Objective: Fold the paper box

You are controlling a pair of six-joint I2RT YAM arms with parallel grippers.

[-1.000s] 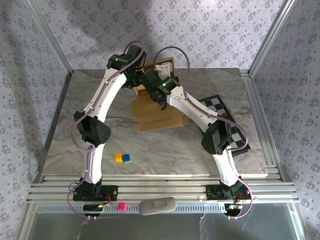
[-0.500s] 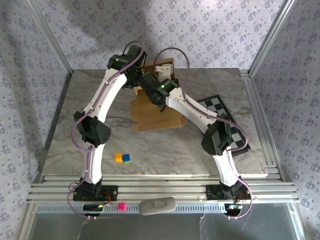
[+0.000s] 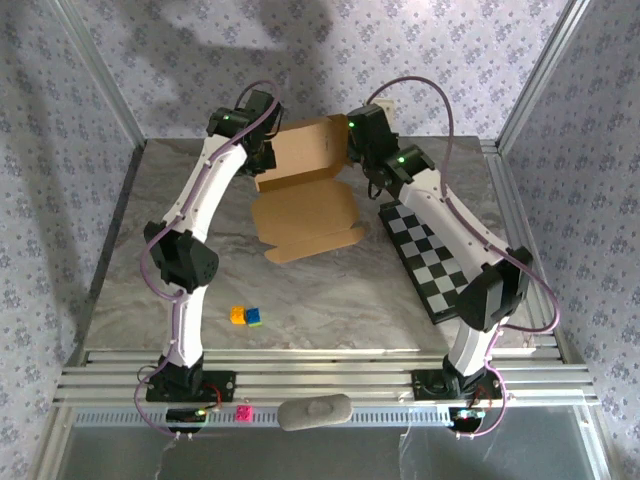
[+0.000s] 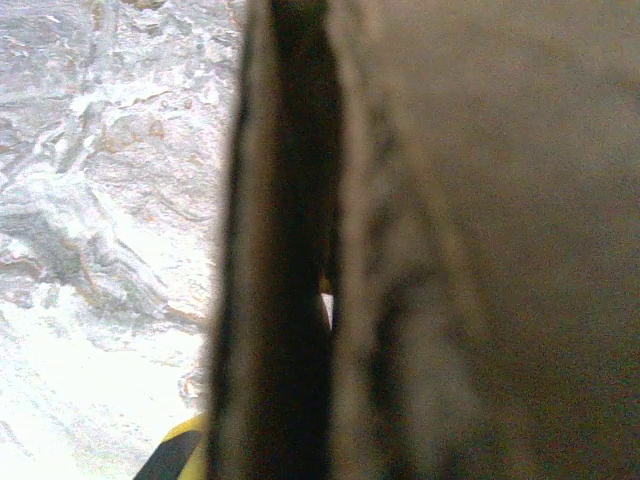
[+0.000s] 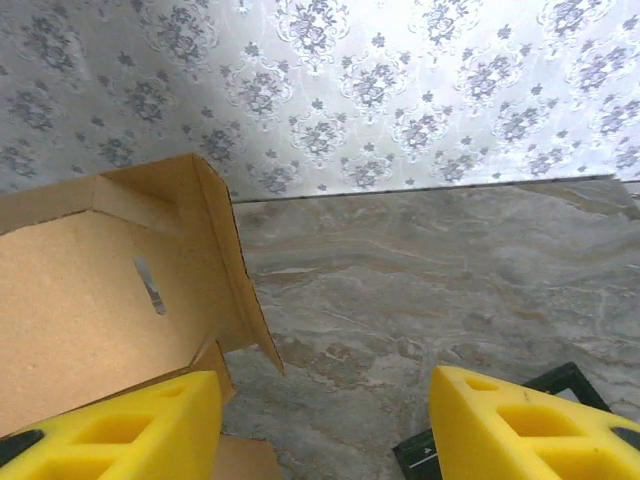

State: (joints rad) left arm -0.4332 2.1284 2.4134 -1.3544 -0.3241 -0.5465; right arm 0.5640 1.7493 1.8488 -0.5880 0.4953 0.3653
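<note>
The paper box (image 3: 305, 215) is plain tan cardboard at the far middle of the table (image 3: 330, 290). Its base lies flat, and its far panel stands up, with a small slit and a folded side flap. My left gripper (image 3: 263, 160) is pinched on that panel's left edge. My right gripper (image 5: 322, 390) stands wide with nothing between its fingers, just right of the panel. From my left wrist the cardboard is a close brown blur, with a sliver of one yellow finger (image 4: 178, 456) at the bottom. I count one box, one checkerboard (image 3: 440, 265) to its right, and two small cubes (image 3: 237, 314) at the near left.
</note>
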